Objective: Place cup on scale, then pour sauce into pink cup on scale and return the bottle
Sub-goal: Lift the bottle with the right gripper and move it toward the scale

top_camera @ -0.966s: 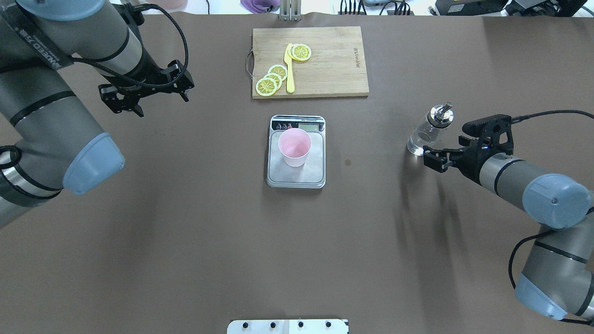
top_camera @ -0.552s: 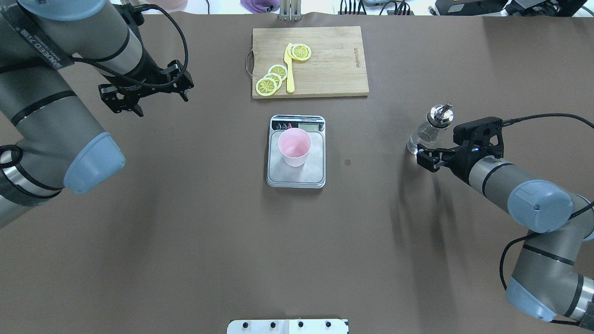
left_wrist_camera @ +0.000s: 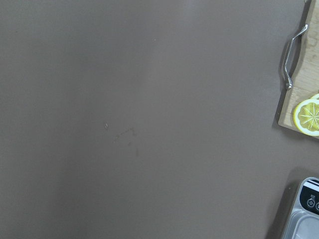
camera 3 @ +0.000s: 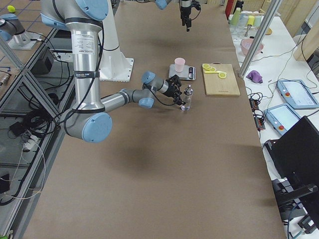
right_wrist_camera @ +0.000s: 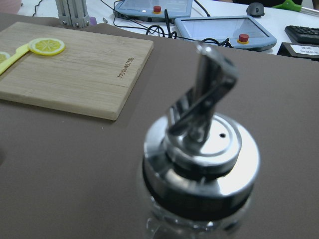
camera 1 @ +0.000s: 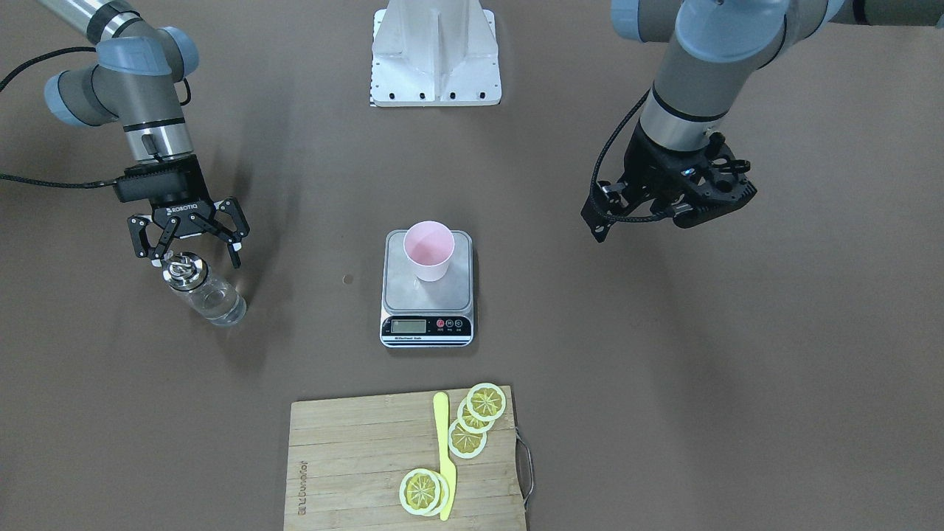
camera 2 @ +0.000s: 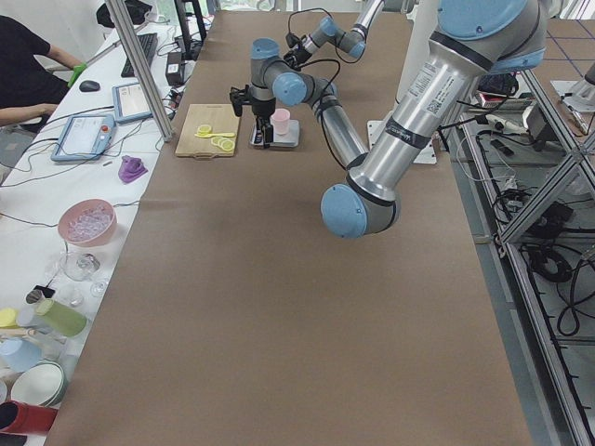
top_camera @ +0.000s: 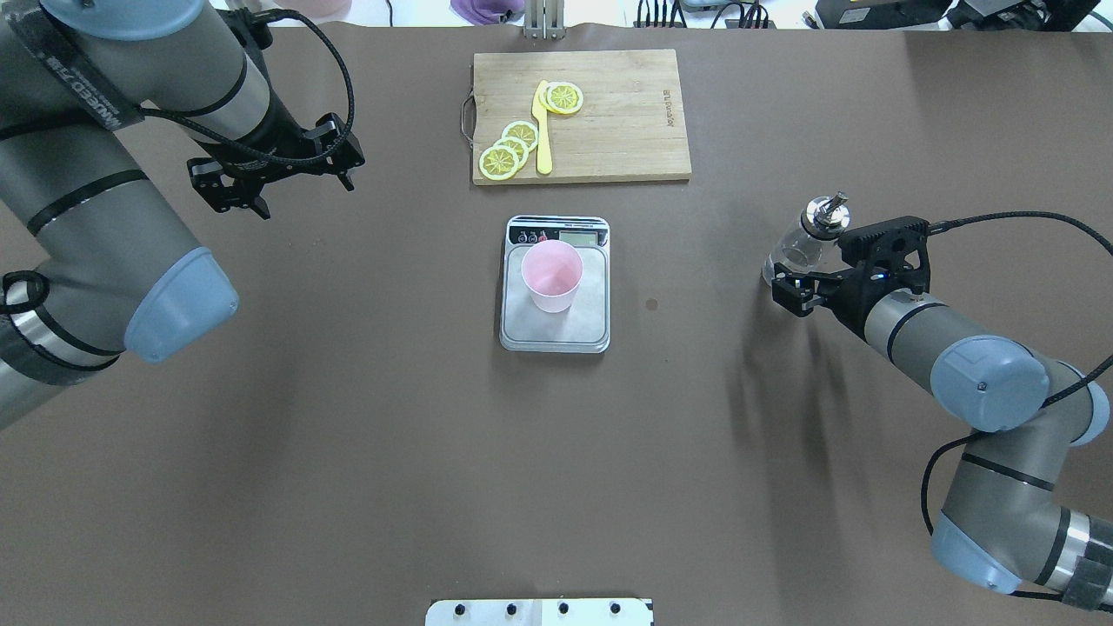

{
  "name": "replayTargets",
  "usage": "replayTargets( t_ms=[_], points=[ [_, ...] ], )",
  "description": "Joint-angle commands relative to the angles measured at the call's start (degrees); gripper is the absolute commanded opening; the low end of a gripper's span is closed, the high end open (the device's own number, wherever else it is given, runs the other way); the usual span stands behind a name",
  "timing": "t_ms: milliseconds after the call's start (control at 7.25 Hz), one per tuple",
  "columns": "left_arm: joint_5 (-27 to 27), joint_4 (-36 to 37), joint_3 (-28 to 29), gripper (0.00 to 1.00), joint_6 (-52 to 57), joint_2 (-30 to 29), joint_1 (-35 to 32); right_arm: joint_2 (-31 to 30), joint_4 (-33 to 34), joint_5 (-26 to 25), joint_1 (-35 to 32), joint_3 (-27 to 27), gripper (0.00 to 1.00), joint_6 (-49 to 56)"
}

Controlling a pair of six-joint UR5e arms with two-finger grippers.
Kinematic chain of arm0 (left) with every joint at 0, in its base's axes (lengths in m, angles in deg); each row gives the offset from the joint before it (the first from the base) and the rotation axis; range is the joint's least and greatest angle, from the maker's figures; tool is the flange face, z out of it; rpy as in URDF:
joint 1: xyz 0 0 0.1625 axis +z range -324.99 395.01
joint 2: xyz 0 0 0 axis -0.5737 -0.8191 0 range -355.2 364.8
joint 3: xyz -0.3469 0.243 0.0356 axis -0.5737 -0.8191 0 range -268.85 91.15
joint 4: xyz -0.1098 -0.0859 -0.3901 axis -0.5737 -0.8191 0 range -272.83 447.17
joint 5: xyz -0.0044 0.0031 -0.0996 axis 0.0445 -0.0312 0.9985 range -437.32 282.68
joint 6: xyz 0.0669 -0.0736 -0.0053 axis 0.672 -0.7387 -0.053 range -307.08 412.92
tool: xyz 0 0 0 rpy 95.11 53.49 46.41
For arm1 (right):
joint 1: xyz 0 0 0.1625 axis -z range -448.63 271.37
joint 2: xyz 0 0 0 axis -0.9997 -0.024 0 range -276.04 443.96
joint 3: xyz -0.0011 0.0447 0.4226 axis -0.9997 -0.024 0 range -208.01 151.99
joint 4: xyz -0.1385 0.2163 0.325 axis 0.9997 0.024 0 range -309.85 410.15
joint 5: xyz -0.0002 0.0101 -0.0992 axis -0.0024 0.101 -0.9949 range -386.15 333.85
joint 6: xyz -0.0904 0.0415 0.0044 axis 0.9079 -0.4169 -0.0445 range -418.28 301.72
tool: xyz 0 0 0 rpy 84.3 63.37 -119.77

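Glass bottle (top_camera: 796,252), upright on the table (top_camera: 348,435), well right of the scale (top_camera: 556,330) bearing the cup (top_camera: 551,276). Expect it rigid, slick, breakable and liquid-weighted; grasp the body below the metal cap. Your right gripper (camera 1: 186,257) is close by it, fingers apart; the left gripper (top_camera: 304,198) hangs spread, empty. "ROBOTIQ" reads on the right gripper; the cutting board (top_camera: 626,130) stamp is illegible.

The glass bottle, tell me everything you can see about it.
The bottle is small, clear glass, with a shiny silver pour-spout cap and colourless liquid inside. It stands upright on the brown table, well aside from the scale. The open right gripper is close by it; whether it touches is unclear.
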Motion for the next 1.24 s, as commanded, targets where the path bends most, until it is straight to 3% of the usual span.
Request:
replayTargets(
  t_ms=[0, 1103],
  points=[
    [-0.1, 0.02, 0.12, 0.98, 0.0, -0.03, 0.0, 1.22, 0.01, -0.31, 0.0, -1.49, 0.98, 0.09],
    [-0.1, 0.02, 0.47, 0.98, -0.09, -0.12, 0.09, 3.59, -0.07, -0.49, -0.87, -5.18, 0.95, 0.53]
  ],
)
